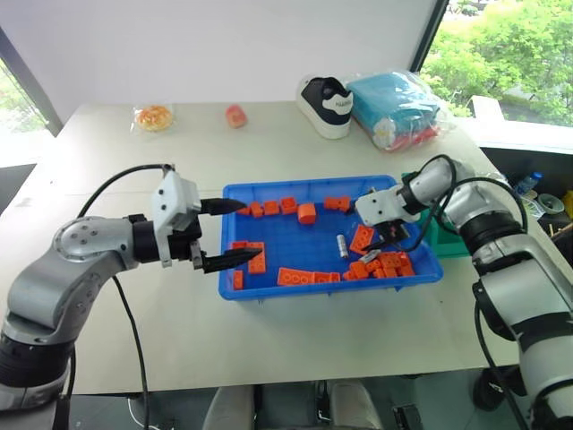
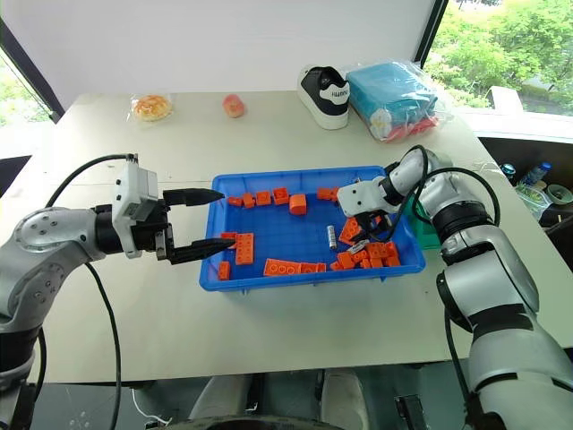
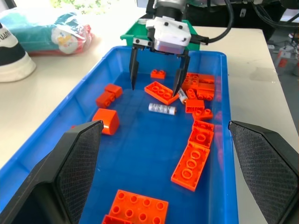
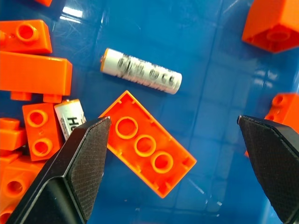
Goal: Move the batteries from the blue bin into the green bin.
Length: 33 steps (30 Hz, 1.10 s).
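Right hand (image 3: pixel 156 89) wide open, empty, over shallow bright-blue plastic bin (image 1: pixel 235 288); silver-grey cylindrical battery (image 4: pixel 141 71) just beyond its fingertips, long axis crosswise. Left hand (image 1: pixel 235 233) open, empty, farther.

Bright daylight pouring in from the big windows at both sides. Soft shadows only under the shallow bright-blue plastic tray (image 1: pixel 235 288) on the pale beige tabletop (image 1: pixel 269 143). White glare spots on the tray's glossy floor. Everything pretty sharp, close-ups included.
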Tool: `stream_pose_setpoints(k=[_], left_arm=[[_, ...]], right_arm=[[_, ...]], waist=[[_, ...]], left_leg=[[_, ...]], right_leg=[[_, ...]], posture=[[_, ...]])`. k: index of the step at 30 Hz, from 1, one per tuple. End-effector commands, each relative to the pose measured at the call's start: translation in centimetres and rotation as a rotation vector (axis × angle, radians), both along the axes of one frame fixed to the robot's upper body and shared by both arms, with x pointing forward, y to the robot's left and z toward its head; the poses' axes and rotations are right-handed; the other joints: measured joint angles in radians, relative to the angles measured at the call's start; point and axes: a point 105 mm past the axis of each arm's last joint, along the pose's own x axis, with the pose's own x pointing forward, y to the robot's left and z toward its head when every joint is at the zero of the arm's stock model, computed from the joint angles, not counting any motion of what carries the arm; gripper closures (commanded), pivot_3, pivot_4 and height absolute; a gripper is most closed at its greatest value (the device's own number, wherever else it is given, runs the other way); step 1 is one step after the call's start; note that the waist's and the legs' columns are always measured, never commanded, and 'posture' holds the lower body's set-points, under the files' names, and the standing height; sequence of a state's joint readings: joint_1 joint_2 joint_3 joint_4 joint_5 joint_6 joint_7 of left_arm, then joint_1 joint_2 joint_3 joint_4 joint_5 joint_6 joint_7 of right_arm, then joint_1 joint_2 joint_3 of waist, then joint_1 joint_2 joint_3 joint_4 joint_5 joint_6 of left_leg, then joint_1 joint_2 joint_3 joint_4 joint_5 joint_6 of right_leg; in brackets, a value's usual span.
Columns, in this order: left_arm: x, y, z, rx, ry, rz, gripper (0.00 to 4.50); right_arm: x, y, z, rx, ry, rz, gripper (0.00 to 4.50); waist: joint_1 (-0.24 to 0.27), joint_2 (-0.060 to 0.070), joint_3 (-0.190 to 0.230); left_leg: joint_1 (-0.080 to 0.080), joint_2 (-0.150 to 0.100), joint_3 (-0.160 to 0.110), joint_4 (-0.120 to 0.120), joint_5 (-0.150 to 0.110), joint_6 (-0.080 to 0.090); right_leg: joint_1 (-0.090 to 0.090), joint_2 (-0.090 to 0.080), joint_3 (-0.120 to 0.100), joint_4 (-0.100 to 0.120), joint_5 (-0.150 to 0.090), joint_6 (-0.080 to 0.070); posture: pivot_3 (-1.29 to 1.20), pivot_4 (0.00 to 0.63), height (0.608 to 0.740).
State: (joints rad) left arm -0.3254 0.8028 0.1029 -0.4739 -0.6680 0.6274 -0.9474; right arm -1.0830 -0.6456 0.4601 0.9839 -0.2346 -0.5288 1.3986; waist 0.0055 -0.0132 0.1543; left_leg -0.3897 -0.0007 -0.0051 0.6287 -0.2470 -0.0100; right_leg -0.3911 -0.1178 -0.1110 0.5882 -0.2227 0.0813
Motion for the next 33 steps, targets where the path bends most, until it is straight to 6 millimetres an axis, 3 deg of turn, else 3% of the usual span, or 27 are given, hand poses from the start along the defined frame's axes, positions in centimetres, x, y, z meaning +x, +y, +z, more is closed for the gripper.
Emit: stream_pose_setpoints(k=[1,5,14,33], left_arm=[[-0.4,-0.3,1.1,-0.008,-0.043,-0.015,0.00],[-0.4,-0.3,1.1,-0.007,-0.043,-0.015,0.00],[-0.4,-0.5,1.2,-0.007,-0.049,-0.018,0.00],[-1.2,0.3,1.6,0.007,-0.055,0.039,0.00]], right_arm=[[0.9,1.2,3.7,0.075,-0.081,0.013,0.05],[0.1,1.8,3.9,0.075,-0.052,0.068,0.05],[-0.4,3.2,1.7,0.036,-0.029,0.144,0.05],[-1.0,9.3,-1.9,0.076,-0.015,0.316,0.05]], waist=[[-0.001,0.000,0.000],[-0.001,0.000,0.000],[-0.001,0.000,0.000],[-0.019,-0.002,-0.001]], left_leg=[[0.000,0.000,0.000,0.000,0.000,0.000],[0.001,0.000,0.000,0.000,0.000,0.000],[0.001,0.000,0.000,0.000,0.000,0.000],[0.004,0.000,-0.002,-0.001,0.001,-0.001]], right_leg=[[0.000,0.000,0.000,0.000,0.000,0.000],[0.000,0.000,0.000,0.002,0.000,0.000],[-0.001,0.000,0.000,0.005,0.000,0.001],[0.000,0.000,0.001,0.007,0.000,0.001]], posture=[[0.00,0.150,0.707],[0.00,0.150,0.707],[0.00,0.150,0.707],[0.00,0.150,0.707]])
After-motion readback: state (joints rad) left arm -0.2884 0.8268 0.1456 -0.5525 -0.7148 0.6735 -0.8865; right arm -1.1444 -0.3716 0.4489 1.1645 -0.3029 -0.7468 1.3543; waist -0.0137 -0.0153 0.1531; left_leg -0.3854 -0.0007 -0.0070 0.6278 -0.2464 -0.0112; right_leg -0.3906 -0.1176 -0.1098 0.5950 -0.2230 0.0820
